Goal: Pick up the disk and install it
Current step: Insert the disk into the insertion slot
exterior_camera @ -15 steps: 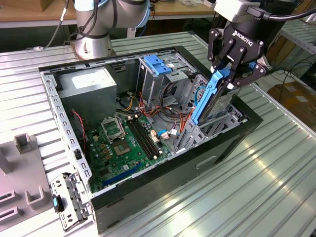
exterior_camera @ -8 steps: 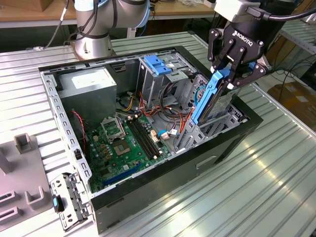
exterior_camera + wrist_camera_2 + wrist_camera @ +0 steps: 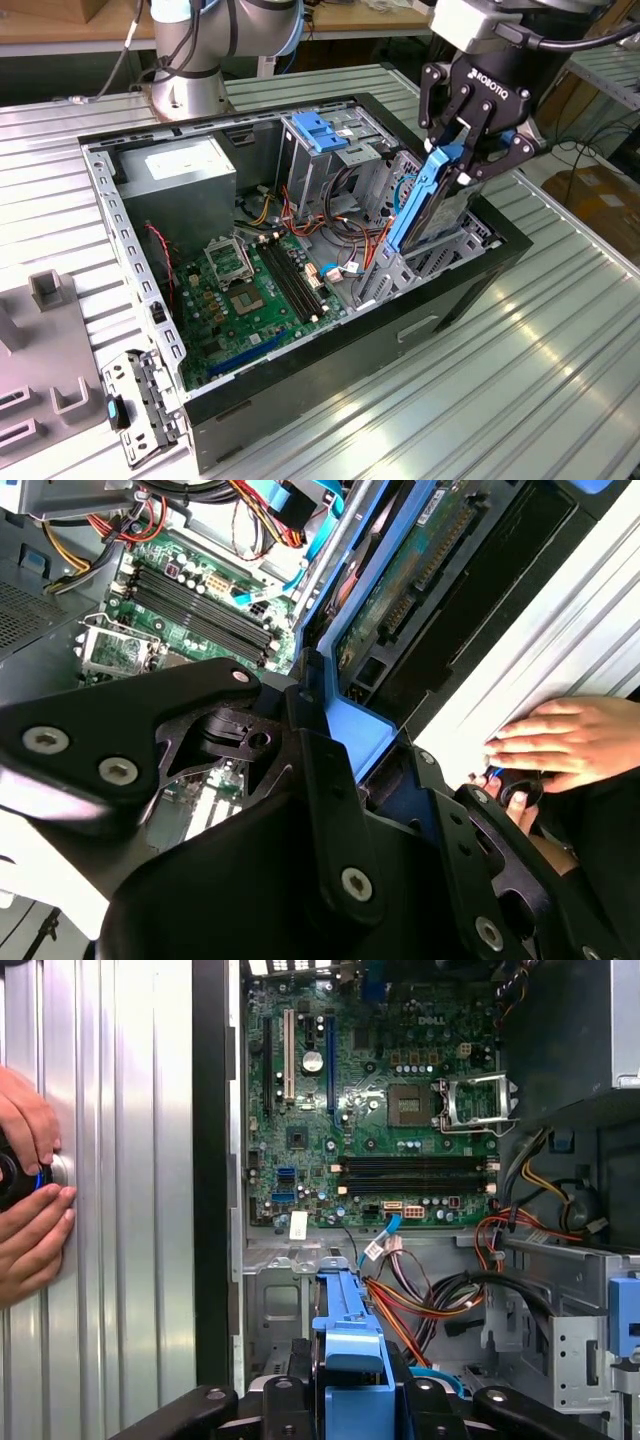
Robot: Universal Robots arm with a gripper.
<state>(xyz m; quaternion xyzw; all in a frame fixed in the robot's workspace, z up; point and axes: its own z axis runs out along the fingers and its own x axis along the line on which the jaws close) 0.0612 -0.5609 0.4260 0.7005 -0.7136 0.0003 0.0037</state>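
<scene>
The end effector [image 3: 468, 160] is clamping the disk [image 3: 415, 215] by its blue rail frame. It is holding the disk tilted on edge, lower end reaching the bay at the case's [image 3: 340, 375] front corner, on the exterior view's right. Seating it well is, I judge, calling for squaring the rails with the bay guides, easing off the tilt, and going slowly past the cables [image 3: 415, 1310] bunching just beside the bay. The exterior view is giving that tilt and the bay. The first wrist view is looking along the frame toward the motherboard [image 3: 370, 1110] and is catching a person's hands [image 3: 30, 1230] resting on the tabletop [image 3: 120, 1210] beside the case.
</scene>
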